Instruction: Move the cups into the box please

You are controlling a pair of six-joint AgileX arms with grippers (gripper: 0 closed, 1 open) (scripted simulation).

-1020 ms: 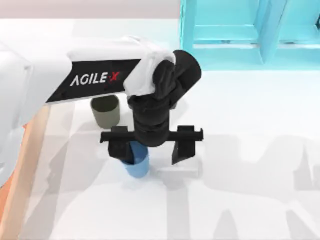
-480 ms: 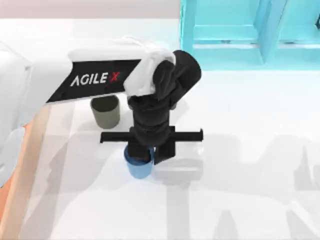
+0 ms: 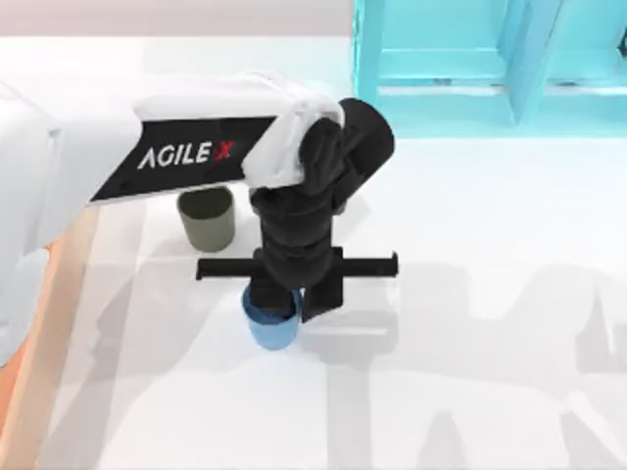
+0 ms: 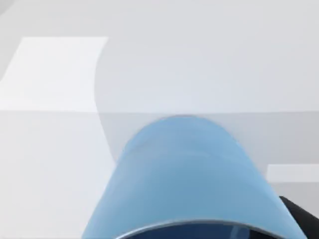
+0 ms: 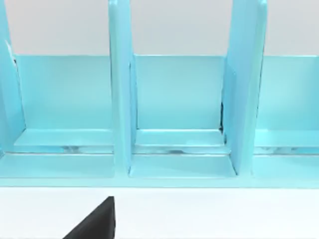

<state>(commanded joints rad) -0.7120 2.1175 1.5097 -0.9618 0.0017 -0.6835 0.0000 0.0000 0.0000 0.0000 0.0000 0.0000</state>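
My left gripper [image 3: 291, 297] points down at the middle of the table and is shut on the blue cup [image 3: 269, 330], one finger inside its rim and the other outside. That blue cup [image 4: 184, 179] looms close in the left wrist view, standing upright on the white table. The olive-grey cup [image 3: 208, 217] stands upright to the back left of it, apart from the gripper and partly under the arm. At the table's left edge lies the box [image 3: 44, 362], its orange floor and light wooden rim partly hidden by my left arm. A dark part of my right gripper [image 5: 94, 225] faces the shelf.
A turquoise shelf unit [image 3: 470, 69] with upright dividers stands at the back right; the same shelf unit [image 5: 174, 114] is close ahead in the right wrist view. White table surface stretches to the right and front of the blue cup.
The left gripper's fingers, wide apart one second ago, have closed onto the blue cup. Since half a second ago nothing visibly moved.
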